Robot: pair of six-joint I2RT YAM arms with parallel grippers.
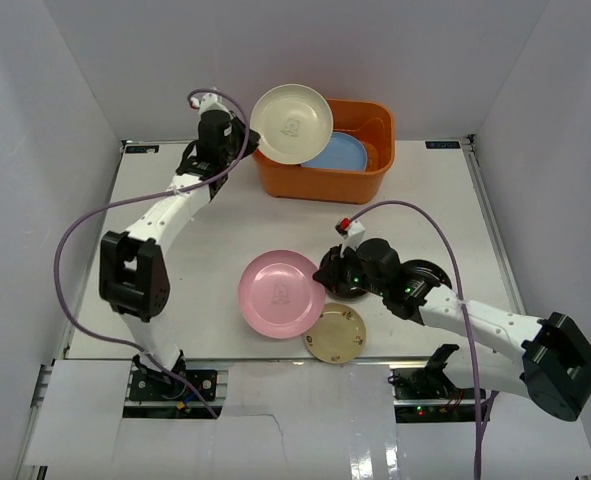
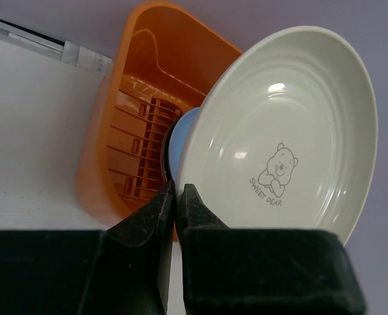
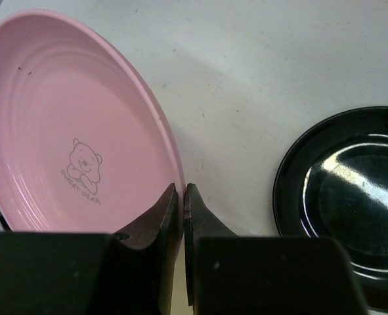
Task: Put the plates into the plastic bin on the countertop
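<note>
Closest to my left wrist camera are black fingers (image 2: 148, 223), clamped on a plate rim. My left gripper (image 2: 178, 197), arm stretched far forward, pinches the cream plate (image 2: 285, 131), tilted over the plastic bin (image 2: 125, 111), where one light blue plate (image 2: 180, 141) lies. My right gripper (image 3: 182, 203), arm bent leftward over the countertop (image 1: 215, 220), pinches the pink plate (image 3: 69, 131). I count at least six plates, including one gold plate (image 1: 335, 333) beside the pink one and two black plates (image 3: 351, 197), one clear only in the right wrist view.

"SWEET DEAR" is printed in the well of the cream plate (image 2: 292, 98), up-right of the left gripper (image 2: 178, 191), and of the pink plate (image 3: 56, 98), up-left of the right gripper (image 3: 180, 191).
</note>
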